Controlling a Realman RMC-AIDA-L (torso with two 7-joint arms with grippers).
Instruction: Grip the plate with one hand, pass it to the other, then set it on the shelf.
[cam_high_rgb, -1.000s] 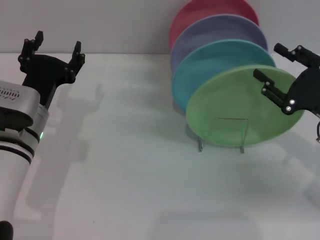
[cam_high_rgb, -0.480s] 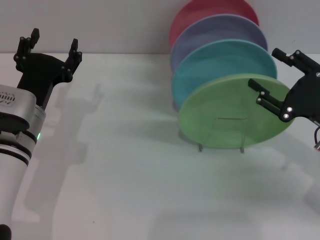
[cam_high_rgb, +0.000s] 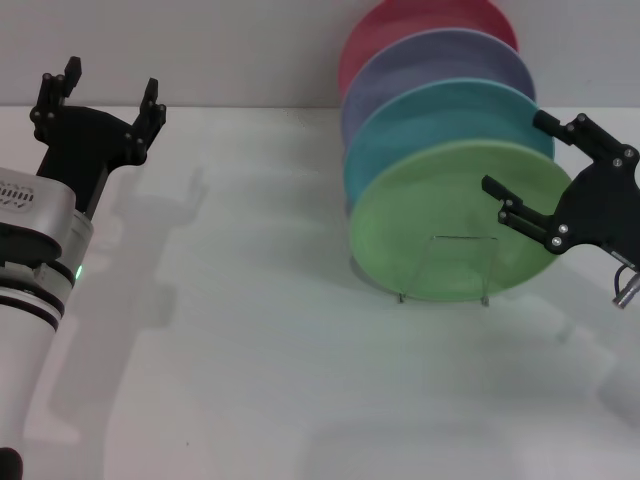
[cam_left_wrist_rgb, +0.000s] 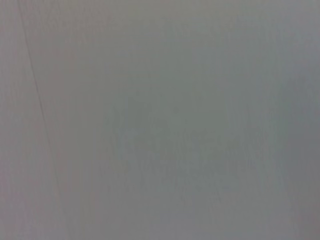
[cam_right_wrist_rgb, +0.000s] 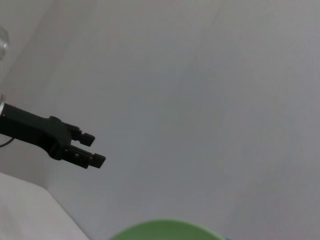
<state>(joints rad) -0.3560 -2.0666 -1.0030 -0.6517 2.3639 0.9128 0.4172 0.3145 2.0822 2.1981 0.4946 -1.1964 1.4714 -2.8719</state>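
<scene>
The light green plate (cam_high_rgb: 440, 225) leans at the front of the silver wire shelf (cam_high_rgb: 446, 266), tipped back only slightly, with its lower edge at the front wires. My right gripper (cam_high_rgb: 514, 152) is at the plate's right rim and open. One finger lies in front of the plate's face and the other above its rim. The plate's rim also shows in the right wrist view (cam_right_wrist_rgb: 165, 231). My left gripper (cam_high_rgb: 108, 85) is open and empty, held up at the far left, well away from the plate. It also shows far off in the right wrist view (cam_right_wrist_rgb: 75, 145).
A teal-blue plate (cam_high_rgb: 430, 115), a lavender plate (cam_high_rgb: 440, 60) and a pink plate (cam_high_rgb: 400, 20) stand in the shelf behind the green one. The white table (cam_high_rgb: 250, 330) spreads to the left and front. The left wrist view shows only plain grey.
My right gripper has moved left and down. The green plate has shifted left with it. My left gripper moved slightly left early on, then stayed still.
</scene>
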